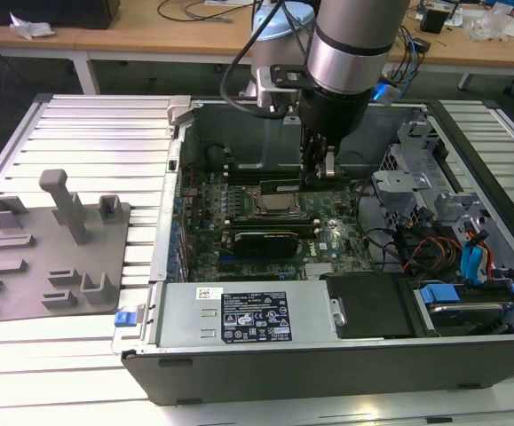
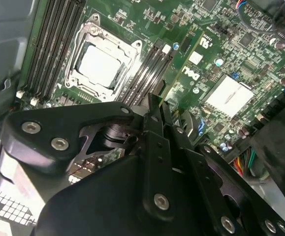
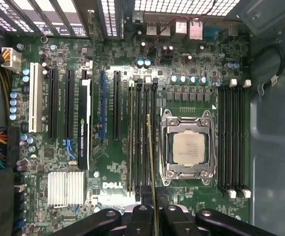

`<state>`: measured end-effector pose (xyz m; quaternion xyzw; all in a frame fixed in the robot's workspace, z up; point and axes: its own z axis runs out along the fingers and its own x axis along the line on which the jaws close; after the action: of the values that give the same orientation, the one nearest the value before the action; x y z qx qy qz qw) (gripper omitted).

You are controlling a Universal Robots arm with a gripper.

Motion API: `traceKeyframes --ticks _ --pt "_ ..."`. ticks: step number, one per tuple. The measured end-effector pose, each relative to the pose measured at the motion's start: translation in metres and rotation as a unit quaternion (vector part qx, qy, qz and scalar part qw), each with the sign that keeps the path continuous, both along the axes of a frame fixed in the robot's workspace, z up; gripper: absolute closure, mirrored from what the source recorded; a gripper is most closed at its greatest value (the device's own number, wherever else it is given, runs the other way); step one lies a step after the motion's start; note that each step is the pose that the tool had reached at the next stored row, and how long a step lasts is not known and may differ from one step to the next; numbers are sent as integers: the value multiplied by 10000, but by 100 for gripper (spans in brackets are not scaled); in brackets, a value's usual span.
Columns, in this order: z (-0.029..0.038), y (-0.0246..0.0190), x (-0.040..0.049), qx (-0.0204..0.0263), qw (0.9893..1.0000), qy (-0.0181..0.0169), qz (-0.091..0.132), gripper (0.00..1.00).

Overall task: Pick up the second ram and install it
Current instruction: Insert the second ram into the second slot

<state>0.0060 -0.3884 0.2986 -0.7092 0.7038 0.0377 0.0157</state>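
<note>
While your gripper (image 3: 151, 209) clamps second ram (image 3: 149, 152) edge-on above memory slots (image 3: 141, 137): slight misalignment risks jamming, bending board.

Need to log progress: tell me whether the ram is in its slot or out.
Out. The ram is edge-on in the gripper, above the slots beside the socket.

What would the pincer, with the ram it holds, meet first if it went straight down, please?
Probably the black memory slots beside the processor socket: the second ram, held edge-on in the pincer, hangs over them, though its height above them is unclear.
</note>
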Motion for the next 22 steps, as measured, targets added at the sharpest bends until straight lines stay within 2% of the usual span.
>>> traceKeyframes --ticks 2,4,5,8,11,22 --pt "-6 0 -46 0 10000 0 -8 86" --pt "-15 0 -148 0 10000 0 -20 86" --pt "-19 1 -167 0 10000 0 -22 86" --pt "-27 1 -173 0 10000 0 -62 86" --pt "-33 2 -172 0 9995 0 -313 86" --pt "-101 5 -205 0 9995 0 -314 86"
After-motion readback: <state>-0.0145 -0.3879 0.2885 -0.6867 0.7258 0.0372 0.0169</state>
